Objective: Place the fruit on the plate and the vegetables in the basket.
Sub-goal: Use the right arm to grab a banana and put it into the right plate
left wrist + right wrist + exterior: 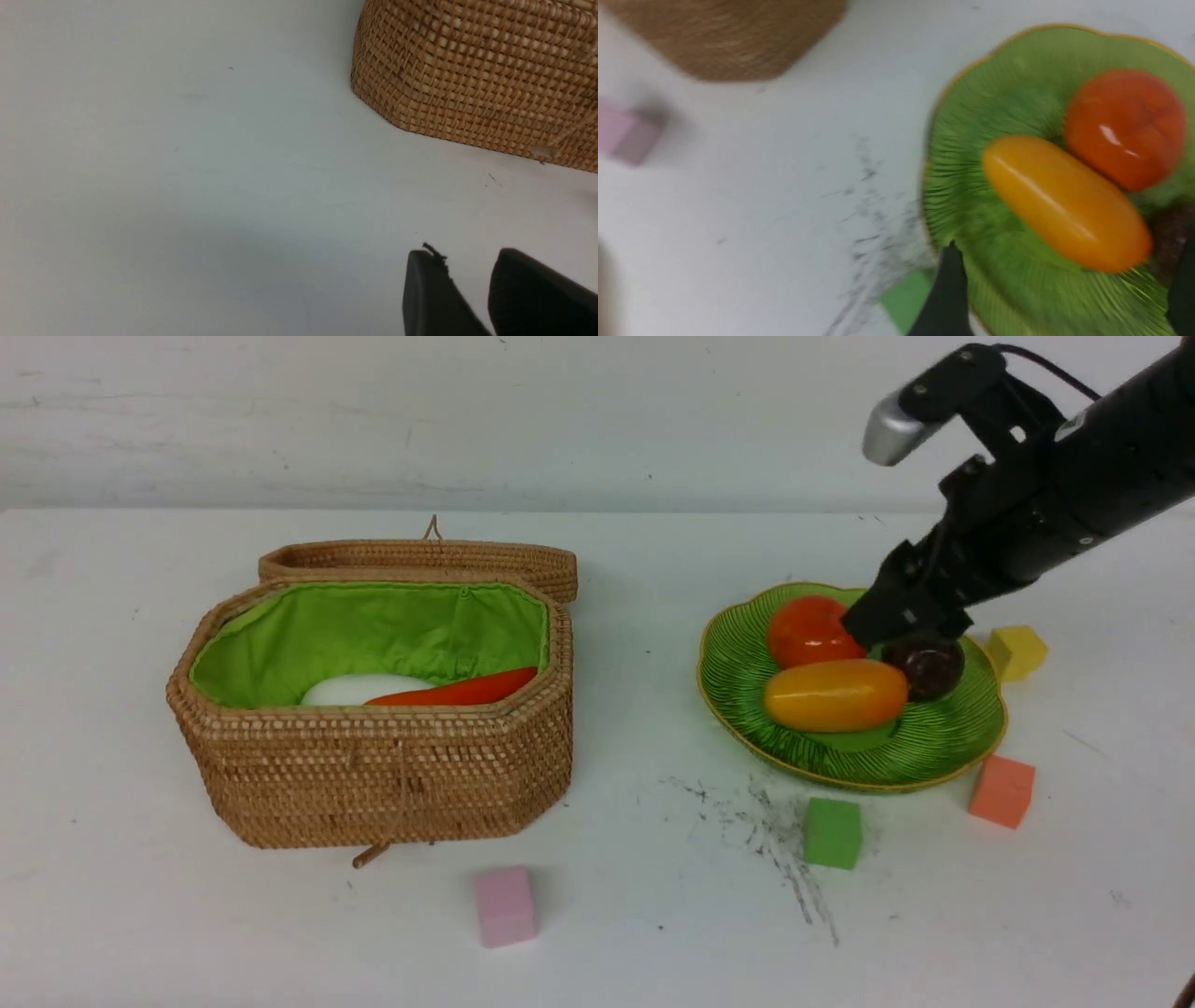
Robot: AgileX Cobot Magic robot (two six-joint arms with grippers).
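right fingers (901,621): spread wide, holding nothing; tips hang high above the plate, upper right of front frame
mangosteen: on the plate (738,683), touching the mango's (834,694) right end; looks freshly set down, my read
mango axis: lies left-right across plate centre; persimmon (808,630) behind it
left fingers (465,298): narrow gap, nothing between them; over bare worktop (187,186), well in front of the basket
basket (373,775): lid open, white radish (350,690) and orange carrot piece (457,692) inside
banana, eggplant: not visible
nearer arm: right for plate, left for basket
next: move away from the plate, avoid nudging mangosteen
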